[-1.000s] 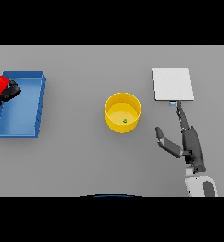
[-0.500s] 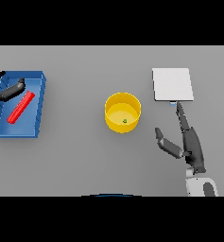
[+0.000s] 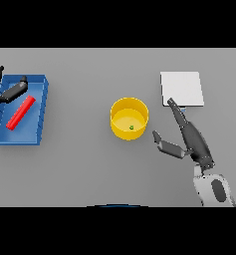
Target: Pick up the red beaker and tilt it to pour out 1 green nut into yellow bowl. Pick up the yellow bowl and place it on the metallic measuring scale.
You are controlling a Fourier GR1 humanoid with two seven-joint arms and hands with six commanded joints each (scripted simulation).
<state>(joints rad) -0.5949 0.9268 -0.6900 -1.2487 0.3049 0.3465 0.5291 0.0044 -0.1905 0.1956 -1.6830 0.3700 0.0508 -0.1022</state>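
The yellow bowl (image 3: pixel 129 118) stands upright mid-table with one green nut (image 3: pixel 131 127) inside. A red beaker (image 3: pixel 21 112) lies on its side in the blue tray (image 3: pixel 39 117) at the far left. My left hand (image 3: pixel 5 92) hovers over the tray's upper left corner, open, its fingers spread and clear of the beaker. To the right of the bowl is my right hand (image 3: pixel 189 139), open with straight fingers pointing up toward the metallic scale (image 3: pixel 182 88), thumb stretched toward the bowl without touching it.
The blue tray sits against the table's left edge. The scale lies flat at the right rear. Bare grey table runs between the bowl, the tray and the scale.
My left hand has let go of the red beaker, which now lies in the tray, and has drawn back up and left. The right hand has shifted left toward the bowl and tilted.
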